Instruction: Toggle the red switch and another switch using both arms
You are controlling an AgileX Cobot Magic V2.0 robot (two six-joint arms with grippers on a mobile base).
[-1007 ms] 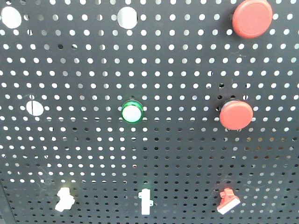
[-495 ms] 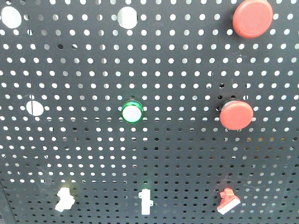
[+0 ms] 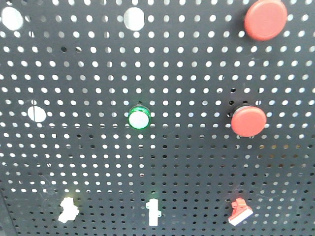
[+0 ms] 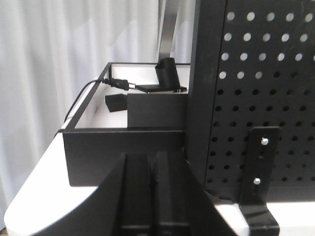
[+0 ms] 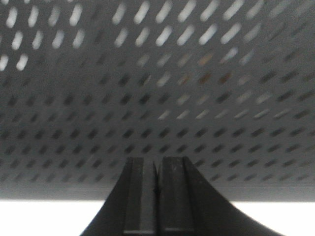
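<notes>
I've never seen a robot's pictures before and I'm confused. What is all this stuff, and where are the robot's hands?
These are three cameras on one robot with two arms. The front camera looks at a black board full of holes. On it sit two big round red buttons, a green-ringed button, and along the bottom two white switches and the small red switch. No arm shows there.

The other two cameras ride on the wrists. The left tool is shut, holding nothing, beside the board's edge, with a black open box behind. The right tool is also shut and empty, close to the blurry board.
</notes>
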